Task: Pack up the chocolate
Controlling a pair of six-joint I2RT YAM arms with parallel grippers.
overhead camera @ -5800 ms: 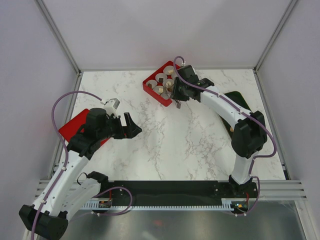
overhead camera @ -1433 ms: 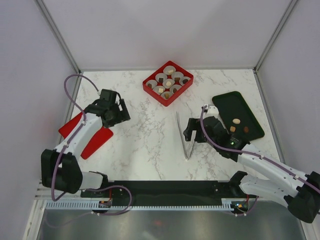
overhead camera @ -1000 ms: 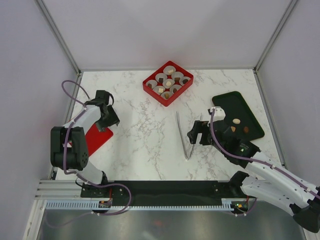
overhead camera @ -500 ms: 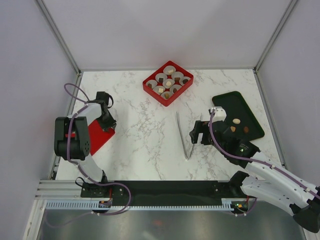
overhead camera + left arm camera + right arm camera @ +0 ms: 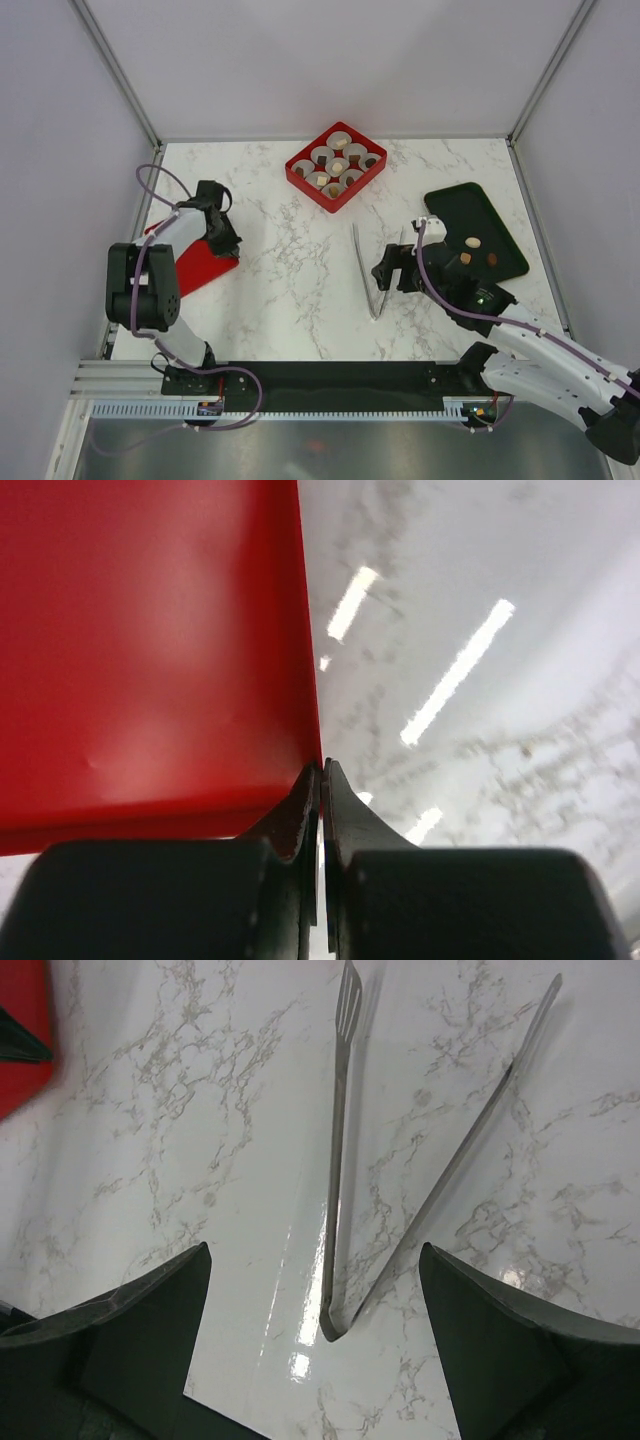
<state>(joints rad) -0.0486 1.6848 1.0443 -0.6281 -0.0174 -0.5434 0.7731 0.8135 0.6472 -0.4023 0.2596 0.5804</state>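
Overhead and wrist views of the packing bench. The chocolate (image 5: 473, 241) lies in two places. Three small brown and tan pieces rest loose on the black tray (image 5: 455, 205) at the right. Others already sit inside white paper cups (image 5: 340, 138) in the red box (image 5: 300, 178) at the far middle of the marble table (image 5: 300, 300).

The metal tweezers (image 5: 372, 275) lie flat on the table between box and tray, with their arms spread. The right gripper (image 5: 392, 270) hangs well above them with its jaws wide apart and holds nothing. In the right wrist view the tweezers (image 5: 338, 1160) lie between the two fingers of the right gripper (image 5: 315, 1250), whose jaws touch neither arm.

The left gripper (image 5: 228, 248) is at the left edge of the table, over the red lid (image 5: 195, 272). In the left wrist view the jaws of the left gripper (image 5: 321, 770) are pressed together at the corner of the red lid (image 5: 150, 630), apparently pinching its thin rim.

The pieces look very light and rigid, probably brittle and smooth-skinned. They would likely skid or flick away under an off-centre squeeze, and chip under a hard one. The best hold is judged to be the tweezer tips closing gently across the widest flanks of one piece, at mid-height
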